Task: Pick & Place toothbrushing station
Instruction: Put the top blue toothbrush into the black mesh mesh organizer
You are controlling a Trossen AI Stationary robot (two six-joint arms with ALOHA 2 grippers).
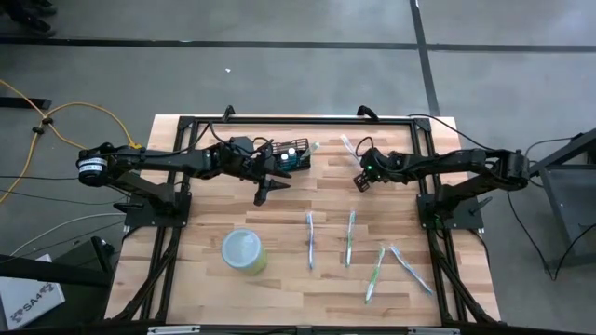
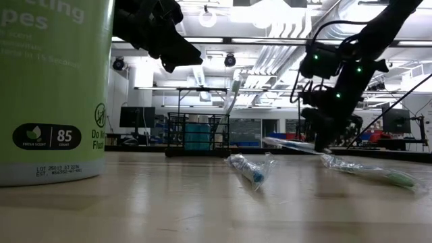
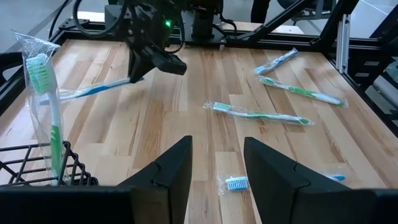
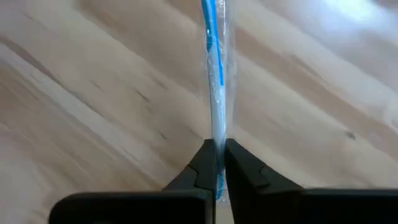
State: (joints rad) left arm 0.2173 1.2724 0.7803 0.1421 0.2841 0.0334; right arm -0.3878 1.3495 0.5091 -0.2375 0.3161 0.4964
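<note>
I have the right gripper (image 4: pixel 217 163) pinched tight on a blue-handled toothbrush in a clear plastic sleeve (image 4: pixel 215 74), held just clear of the pale wooden tabletop (image 1: pixel 279 233) near the far right of the work area, so I judge this pick made and its carry to the station still to come. The toothbrushing station, a small black wire-mesh rectangular holder (image 1: pixel 291 156), sits at the far middle of the table, just beside my left gripper (image 3: pixel 216 163), whose fingers stand apart with nothing between them. One green-bristled wrapped toothbrush (image 3: pixel 48 112) already stands upright in the holder, leaning on its wire wall. Four more wrapped toothbrushes (image 1: pixel 350 237) lie loose on the near right half of the table, well apart from the holder, so I would call the job early, with most of it left. A round yellow-green wipes canister with a pale lid (image 1: pixel 244 251) stands on the near left, untouched. From above, the left arm covers part of the holder, so I cannot tell all that is in it, but the low view shows something teal inside its frame.
</note>
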